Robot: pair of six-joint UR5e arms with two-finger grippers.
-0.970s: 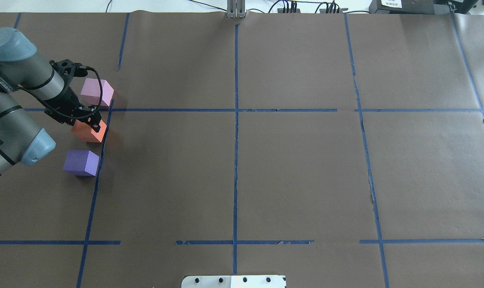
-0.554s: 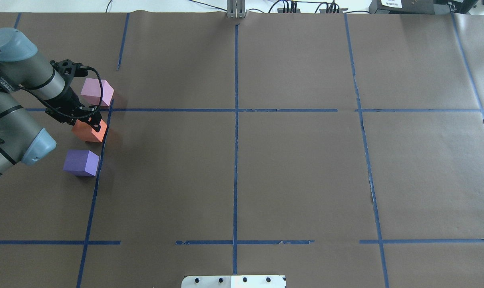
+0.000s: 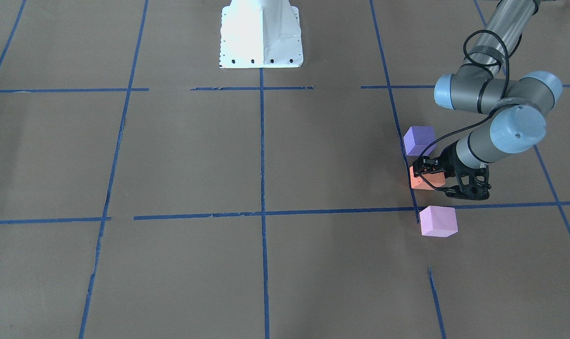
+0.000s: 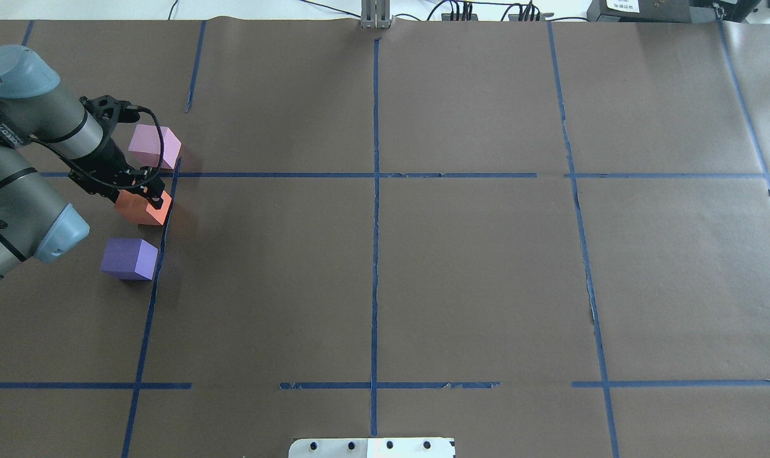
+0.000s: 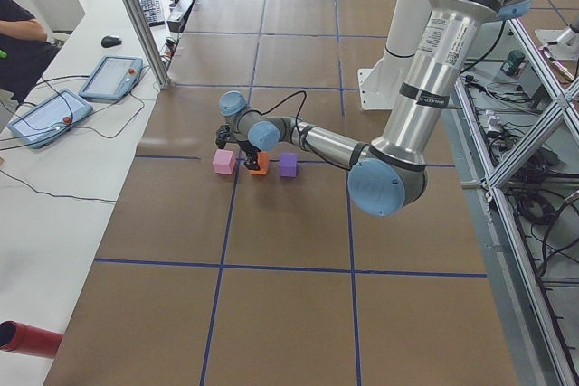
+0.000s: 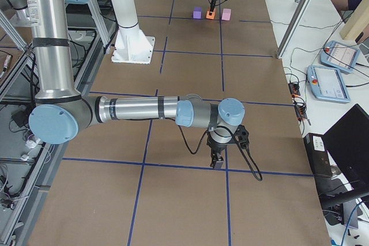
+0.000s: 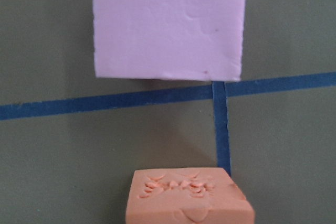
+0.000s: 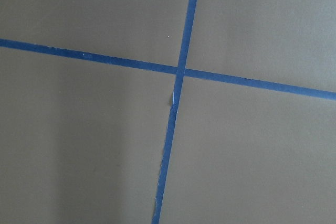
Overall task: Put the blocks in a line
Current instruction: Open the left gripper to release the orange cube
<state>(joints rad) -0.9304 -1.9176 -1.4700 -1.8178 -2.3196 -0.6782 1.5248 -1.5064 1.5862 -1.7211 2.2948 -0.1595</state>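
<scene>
Left gripper (image 4: 149, 194) sits at the orange block (image 4: 133, 213), its grip impossible to tell; the light, dent-prone foam likely wants gentle pinching on opposite flat sides.

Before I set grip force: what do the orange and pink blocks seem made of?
Orange block: probably soft foam, matte; its side facing the pink block shows torn, pitted dents. Pink block: apparently the same foam, matte, with faint creases and small specks.
</scene>
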